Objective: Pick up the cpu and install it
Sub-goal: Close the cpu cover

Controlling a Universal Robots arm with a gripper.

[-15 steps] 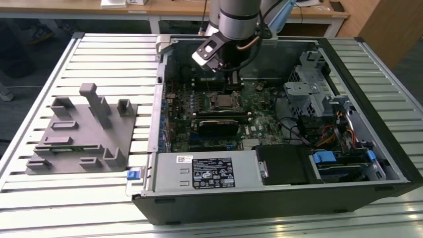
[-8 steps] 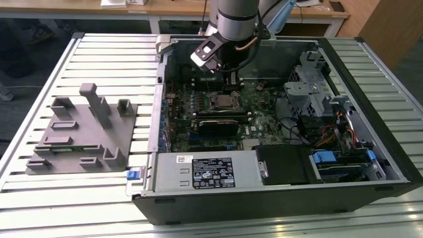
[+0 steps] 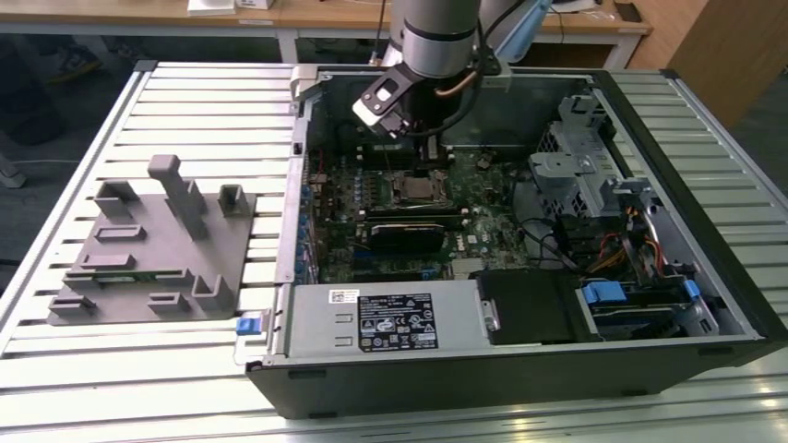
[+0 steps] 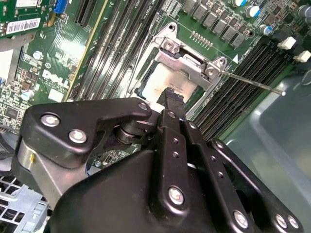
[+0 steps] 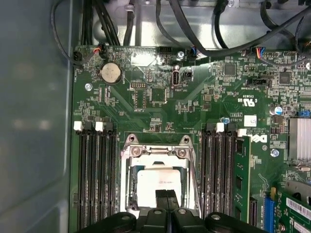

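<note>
Slatted worktop [image 3: 124, 369] carries an open PC case [image 3: 493, 388]. The arm [image 3: 437, 37] reaches down into the case's far end. The grey tray [image 3: 136, 249] sits outside the case, well away from the end effector, toward the exterior view's left.

The motherboard [image 5: 160, 97] lies flat directly under the end effector [image 5: 166, 193]. Memory slots [image 5: 95, 174] flank it on both sides.

End effector fingers [image 5: 161, 200] are pressed together with no gap between the tips and nothing pinched. In the second wrist view the tip [image 4: 174, 96] points straight down at the socket.

The socket frame [image 5: 156, 151] is right below the tips, with its metal hinge plate just beyond them.

The cpu [image 5: 153, 184] lies flat inside the socket with its silver top up. The tips are over its near edge; can't tell whether they touch it or hover. It shows in the second wrist view too [image 4: 160, 80].

The thin socket lever [image 4: 252, 83] sticks out sideways beside the frame.
</note>
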